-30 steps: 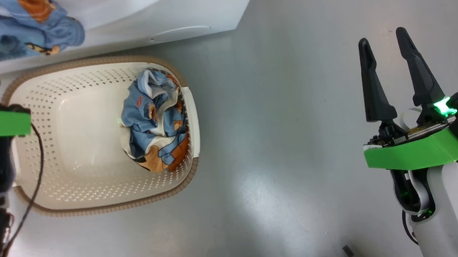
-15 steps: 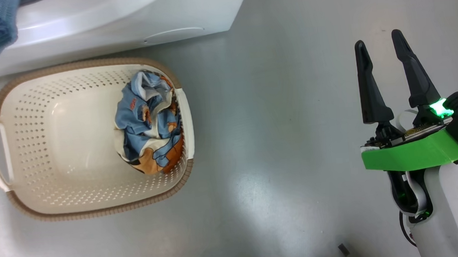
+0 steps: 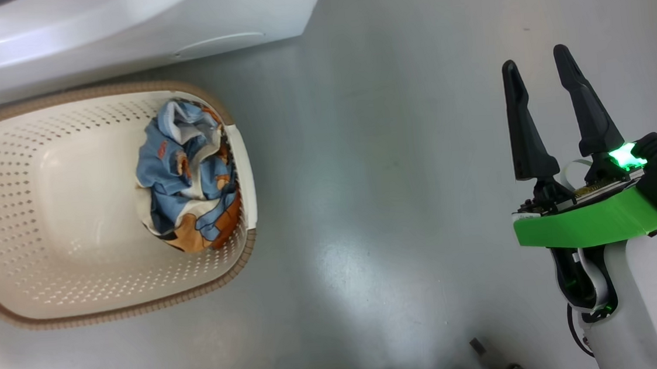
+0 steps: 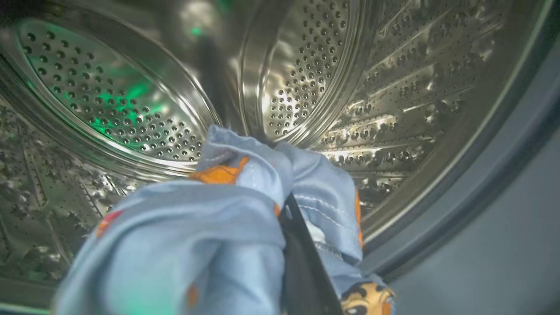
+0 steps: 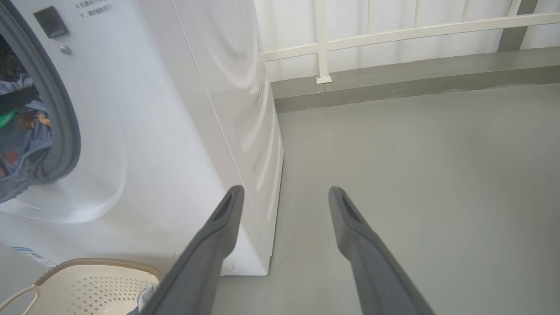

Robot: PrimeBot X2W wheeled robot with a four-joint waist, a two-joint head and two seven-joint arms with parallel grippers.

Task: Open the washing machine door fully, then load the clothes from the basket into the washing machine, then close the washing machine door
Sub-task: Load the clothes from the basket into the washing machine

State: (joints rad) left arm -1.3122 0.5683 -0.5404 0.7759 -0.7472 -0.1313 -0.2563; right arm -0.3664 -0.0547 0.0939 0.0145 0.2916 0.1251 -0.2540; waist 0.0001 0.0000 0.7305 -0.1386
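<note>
One garment: light blue with orange print, clamped in the left hand, bunched at the mouth of the steel drum; one dark finger showing between the folds.
Second garment: same print, crumpled inside the basket against its right wall.
Basket: on the grey floor, just before the washing machine.
Right hand: fingers spread apart, empty, over bare floor, well apart from the basket.
</note>
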